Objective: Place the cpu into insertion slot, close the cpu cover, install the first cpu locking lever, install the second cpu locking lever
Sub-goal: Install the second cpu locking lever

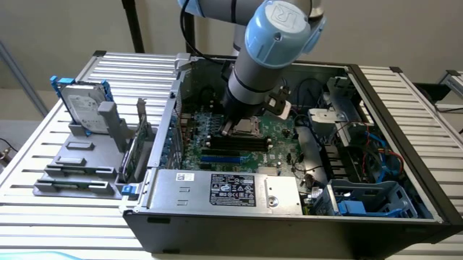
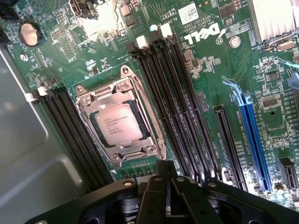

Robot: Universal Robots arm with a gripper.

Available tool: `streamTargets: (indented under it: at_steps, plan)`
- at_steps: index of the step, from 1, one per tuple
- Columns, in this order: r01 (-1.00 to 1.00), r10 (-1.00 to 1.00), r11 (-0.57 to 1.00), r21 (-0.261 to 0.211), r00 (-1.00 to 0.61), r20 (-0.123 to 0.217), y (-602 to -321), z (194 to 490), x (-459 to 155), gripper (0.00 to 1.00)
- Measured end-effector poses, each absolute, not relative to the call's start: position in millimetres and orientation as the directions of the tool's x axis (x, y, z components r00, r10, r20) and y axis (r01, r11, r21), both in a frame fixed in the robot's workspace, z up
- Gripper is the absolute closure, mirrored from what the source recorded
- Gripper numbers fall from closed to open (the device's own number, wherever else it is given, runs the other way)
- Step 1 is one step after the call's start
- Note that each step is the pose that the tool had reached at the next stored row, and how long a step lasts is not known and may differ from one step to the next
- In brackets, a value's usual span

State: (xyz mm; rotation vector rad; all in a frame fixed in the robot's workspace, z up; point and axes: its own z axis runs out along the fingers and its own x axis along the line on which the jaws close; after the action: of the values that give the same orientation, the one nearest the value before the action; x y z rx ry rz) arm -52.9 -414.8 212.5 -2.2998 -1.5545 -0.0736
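The cpu [image 2: 119,122], a flat square chip with a dull silver top, lies in the insertion slot on the green motherboard. The cpu cover [image 2: 91,99], a silvery frame with a square window, lies flat around it. Thin metal levers run along the cover's long sides; I cannot tell whether they are latched. My gripper [image 2: 163,169] hovers just off the socket's edge, its black fingers pressed together with nothing between them. In the exterior view the arm [image 1: 253,70] reaches down into the open computer case, right above the socket [image 1: 248,128].
Long black memory slots [image 2: 173,102] flank the socket on both sides. A blue expansion slot [image 2: 254,140] and a coin battery [image 2: 29,33] sit on the board. A grey metal wall [image 2: 28,168] stands close by. A power supply [image 1: 224,189] and a hard drive [image 1: 83,105] are nearby.
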Motion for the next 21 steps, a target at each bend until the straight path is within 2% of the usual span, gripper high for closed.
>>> streamTargets:
  at_steps: [21]
  plan:
    - [0.909, 0.889, -0.330, -0.256, 0.390, 0.241, -405, 193, -59, 0.89]
